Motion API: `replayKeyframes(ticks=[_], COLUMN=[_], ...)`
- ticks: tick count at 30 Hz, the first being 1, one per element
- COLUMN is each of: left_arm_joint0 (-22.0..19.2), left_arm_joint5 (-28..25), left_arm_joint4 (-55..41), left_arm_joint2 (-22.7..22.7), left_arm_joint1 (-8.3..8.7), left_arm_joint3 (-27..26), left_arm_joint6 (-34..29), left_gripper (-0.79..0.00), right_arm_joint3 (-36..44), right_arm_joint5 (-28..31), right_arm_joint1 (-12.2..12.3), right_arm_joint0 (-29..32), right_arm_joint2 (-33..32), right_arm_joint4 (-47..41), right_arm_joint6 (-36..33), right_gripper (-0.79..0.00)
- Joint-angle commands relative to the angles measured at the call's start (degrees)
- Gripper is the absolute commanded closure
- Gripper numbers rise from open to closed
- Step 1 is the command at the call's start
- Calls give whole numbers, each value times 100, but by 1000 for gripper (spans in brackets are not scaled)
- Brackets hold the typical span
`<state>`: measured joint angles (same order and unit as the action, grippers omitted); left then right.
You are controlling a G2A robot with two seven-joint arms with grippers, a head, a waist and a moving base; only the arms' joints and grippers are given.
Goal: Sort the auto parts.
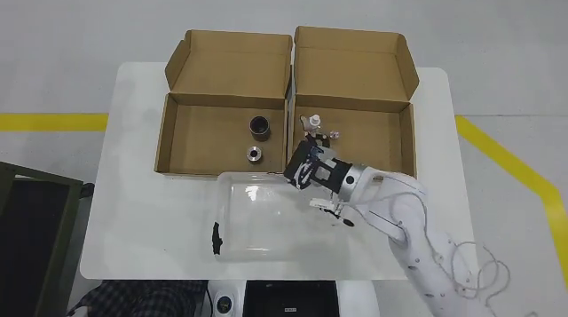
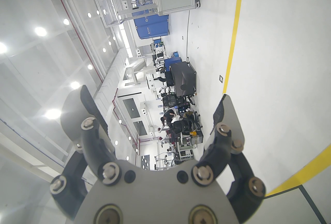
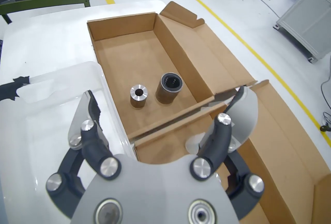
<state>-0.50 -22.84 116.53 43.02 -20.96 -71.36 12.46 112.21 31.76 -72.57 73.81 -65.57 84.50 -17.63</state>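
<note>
Matt cardboard box — shiny metal sleeve, clear plastic tray.

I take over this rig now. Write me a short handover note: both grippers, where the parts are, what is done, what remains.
The left gripper is open, holds nothing and points out at the room.
The right gripper is open, holds nothing and is above the edge where the clear tray meets the right box.
The left box holds the dark sleeve and the silver cylinder, upright and apart.
The right box holds two small light parts.
Done: every part I can see lies in a box.
Left: probably nothing; check the tray.
</note>
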Motion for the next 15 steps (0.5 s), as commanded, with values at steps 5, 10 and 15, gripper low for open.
replayKeyframes(ticks=[5,10,15], left_arm_joint0=[0,0,0], left_arm_joint5=[0,0,0], left_arm_joint4=[0,0,0], left_arm_joint2=[0,0,0], left_arm_joint1=[0,0,0], left_arm_joint3=[0,0,0], left_arm_joint6=[0,0,0], left_gripper=[-785,-785,-785], right_arm_joint3=[354,513,643], right_arm_joint5=[-121,-94,-156], right_arm_joint1=[145,239,304], right_arm_joint0=[948,1572,2068], right_arm_joint2=[-773,-1408,-1932], right_arm_joint4=[202,109,106], right_arm_joint6=[577,986,1322], right_gripper=[-785,-785,-785])
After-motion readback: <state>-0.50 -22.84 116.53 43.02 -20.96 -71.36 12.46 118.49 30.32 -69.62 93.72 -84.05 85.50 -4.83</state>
